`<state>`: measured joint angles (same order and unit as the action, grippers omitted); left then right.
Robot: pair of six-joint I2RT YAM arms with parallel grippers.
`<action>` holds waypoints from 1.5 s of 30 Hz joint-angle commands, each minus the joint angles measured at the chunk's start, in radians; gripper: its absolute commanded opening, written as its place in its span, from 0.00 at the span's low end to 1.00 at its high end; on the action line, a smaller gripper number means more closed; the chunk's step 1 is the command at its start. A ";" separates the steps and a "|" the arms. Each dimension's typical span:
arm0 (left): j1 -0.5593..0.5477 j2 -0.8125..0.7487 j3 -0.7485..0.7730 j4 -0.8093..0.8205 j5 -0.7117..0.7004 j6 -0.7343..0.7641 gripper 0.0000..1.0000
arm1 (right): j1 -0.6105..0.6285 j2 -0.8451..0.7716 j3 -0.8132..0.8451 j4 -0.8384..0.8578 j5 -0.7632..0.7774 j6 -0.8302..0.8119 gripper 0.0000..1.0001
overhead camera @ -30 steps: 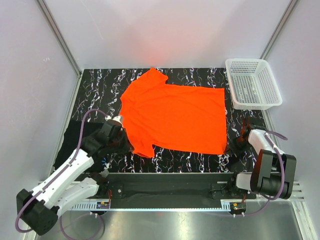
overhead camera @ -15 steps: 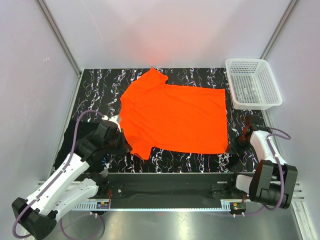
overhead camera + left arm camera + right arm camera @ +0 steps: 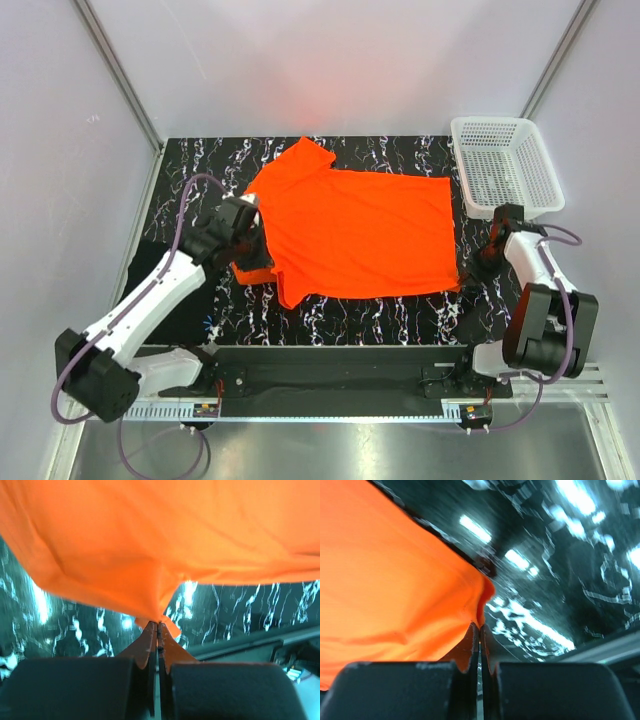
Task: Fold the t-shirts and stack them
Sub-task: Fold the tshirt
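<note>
The black white-veined marbled mat point(image 3: 190, 170) covered the surface beneath both hands. The orange-red t-shirt point(image 3: 360, 230) lay spread on it between the two hands, its collar end toward the left hand and its hem toward the right hand, with most of the cloth flat and farther out than either. The white mesh basket point(image 3: 505, 170) stood beyond the right hand at the far corner, apart from the shirt. The left hand point(image 3: 158, 625) was closed on the shirt's near sleeve corner; the cloth was pinched between its fingertips, raised above the mat and bunched into a fold just in front of it. The right hand point(image 3: 480, 627) was closed on the near hem corner, the cloth spreading away to its left.
</note>
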<state>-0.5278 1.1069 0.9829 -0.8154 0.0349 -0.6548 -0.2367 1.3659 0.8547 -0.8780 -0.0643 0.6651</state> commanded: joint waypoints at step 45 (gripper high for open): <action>0.298 0.643 0.660 0.071 0.080 0.179 0.00 | -0.003 0.466 0.457 0.063 -0.157 -0.219 0.06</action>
<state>-0.2356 1.7344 1.5841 -0.7689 0.0937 -0.5003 -0.2367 1.8153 1.2816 -0.8276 -0.2260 0.4522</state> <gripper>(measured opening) 0.009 0.058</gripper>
